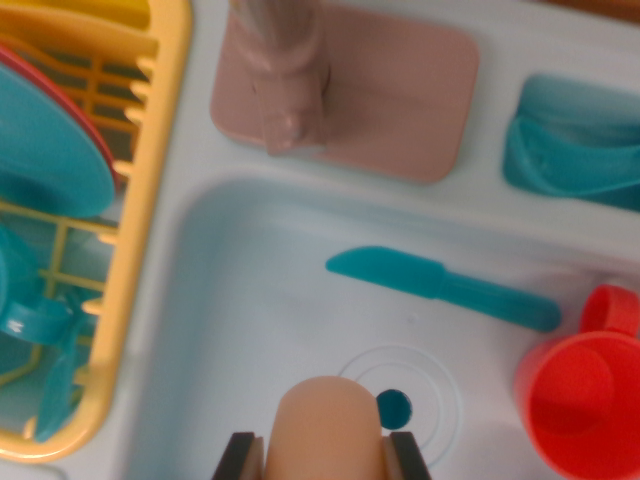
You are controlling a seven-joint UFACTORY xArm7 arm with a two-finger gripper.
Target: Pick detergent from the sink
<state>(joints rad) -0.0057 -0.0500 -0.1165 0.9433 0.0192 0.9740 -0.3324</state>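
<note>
A rounded peach-coloured detergent bottle (328, 425) is at the bottom middle of the wrist view, over the pale blue sink basin (250, 320). My gripper (325, 462) is shut on it, with one dark finger (240, 458) on its left side and the other on its right. The bottle's lower part is cut off by the frame edge. I cannot tell whether it rests on the sink floor or hangs above it.
A teal toy knife (440, 285) lies in the sink, a red cup (580, 400) sits at its right side, and the drain (394, 406) is beside the bottle. A pink faucet (285, 70) stands behind. A yellow dish rack (120, 240) with teal dishes is left; a teal item (575, 140) is top right.
</note>
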